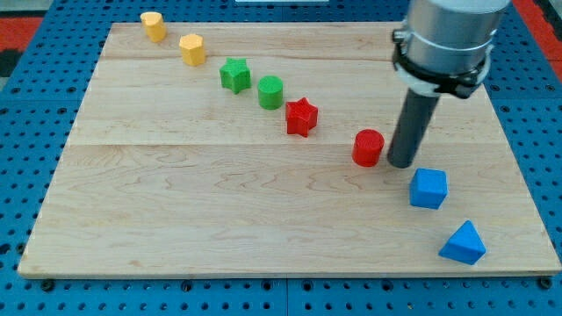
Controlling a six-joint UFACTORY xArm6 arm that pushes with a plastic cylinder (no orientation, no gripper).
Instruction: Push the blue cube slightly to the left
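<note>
The blue cube (428, 188) sits on the wooden board (219, 219) at the view's lower right. My tip (402, 164) rests on the board just up and left of the cube, a small gap apart. A red cylinder (369, 147) stands right beside the tip on its left, very close or touching.
A blue triangular block (464, 243) lies near the board's bottom right corner. A diagonal row runs up to the left: a red star (301, 116), a green cylinder (270, 92), a green star (234, 75), and two yellow blocks (192, 49) (154, 26).
</note>
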